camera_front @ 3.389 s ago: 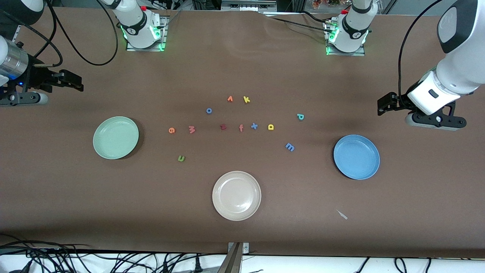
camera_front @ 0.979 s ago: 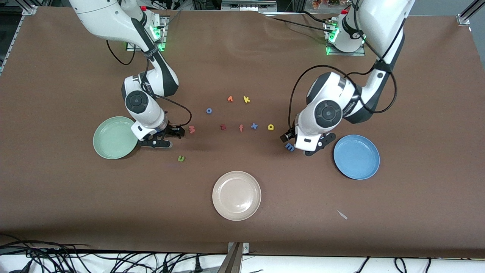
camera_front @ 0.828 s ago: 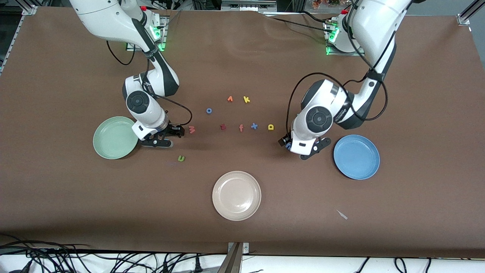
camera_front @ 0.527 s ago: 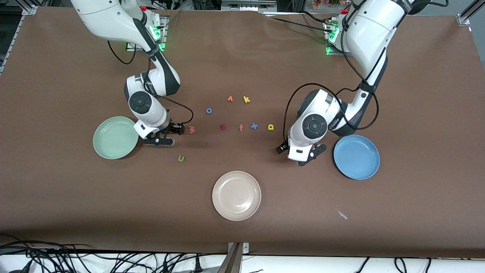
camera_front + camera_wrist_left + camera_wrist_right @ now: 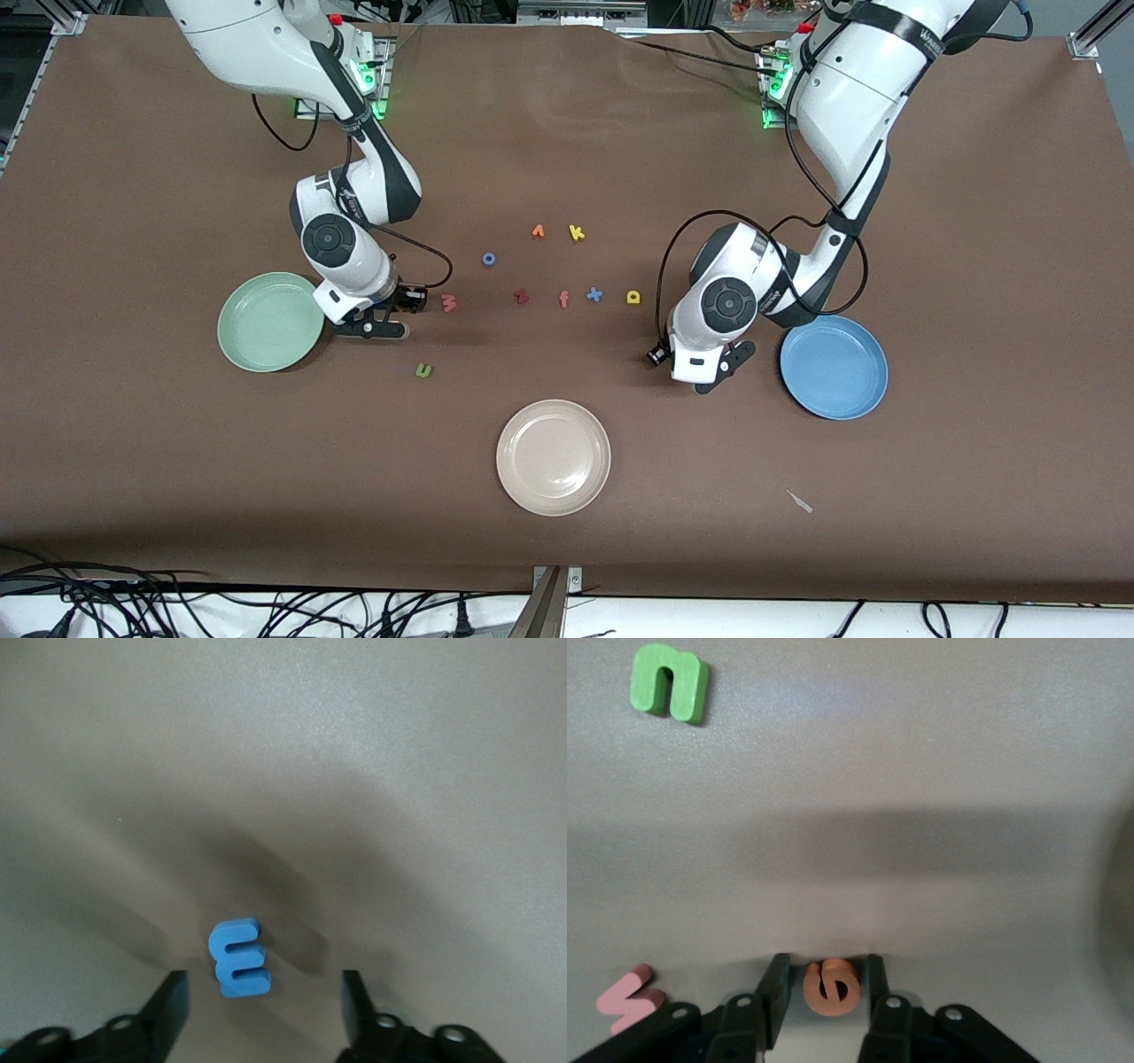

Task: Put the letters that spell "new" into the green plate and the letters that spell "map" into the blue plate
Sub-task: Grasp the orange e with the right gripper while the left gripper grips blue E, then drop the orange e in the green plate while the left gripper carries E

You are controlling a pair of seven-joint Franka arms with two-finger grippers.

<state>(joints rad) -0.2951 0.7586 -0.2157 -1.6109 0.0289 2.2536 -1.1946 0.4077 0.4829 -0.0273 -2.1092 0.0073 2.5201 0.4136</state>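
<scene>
Closing around the orange e, the right gripper sits at the green plate's three o'clock. The left gripper, jaws spread, straddles the blue m at the blue plate's nine o'clock.

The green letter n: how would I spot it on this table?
Start at the green plate toward the right arm's end of the table. The green n lies alone on the brown table beside it, nearer the front camera than the salmon w. It is the only green letter.
</scene>
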